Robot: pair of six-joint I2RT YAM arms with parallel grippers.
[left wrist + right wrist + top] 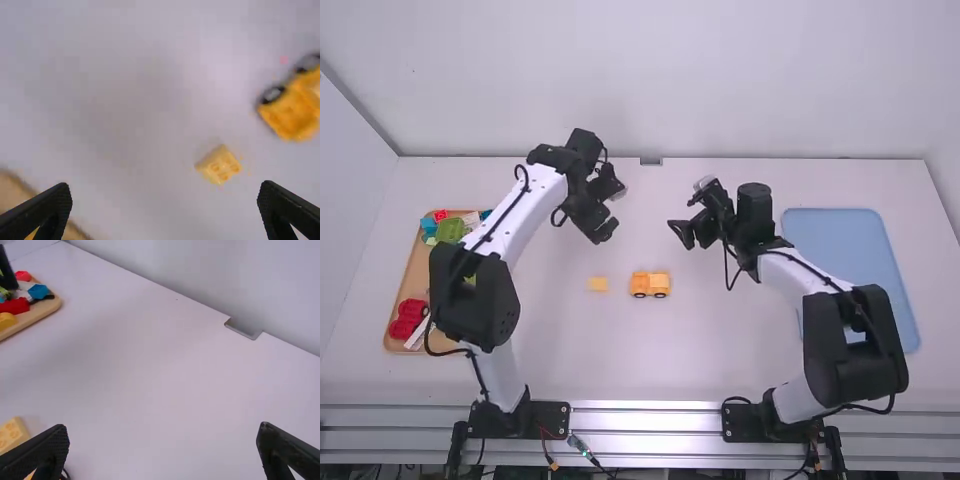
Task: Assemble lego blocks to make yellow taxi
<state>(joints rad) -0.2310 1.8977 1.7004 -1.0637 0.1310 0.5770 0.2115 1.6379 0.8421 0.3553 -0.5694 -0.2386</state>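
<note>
My left gripper (612, 208) hangs open over the table, behind and left of the orange-yellow taxi body (650, 284) with black wheels. A small pale yellow block (598, 284) lies apart from the taxi, to its left. The left wrist view has my left gripper (165, 210) with nothing between its fingers, the studded yellow block (219, 165) and the taxi body (292, 112). My right gripper (693, 235) is open, behind and right of the taxi. In the right wrist view, nothing is between the fingers of my right gripper (162, 450); the yellow block (13, 434) is at the left.
A wooden tray (413, 285) with red, green, blue and other pieces stands at the far left, partly behind the left arm. A blue tray (850, 240) lies at the right, partly covered by the right arm. A wall rises behind the table.
</note>
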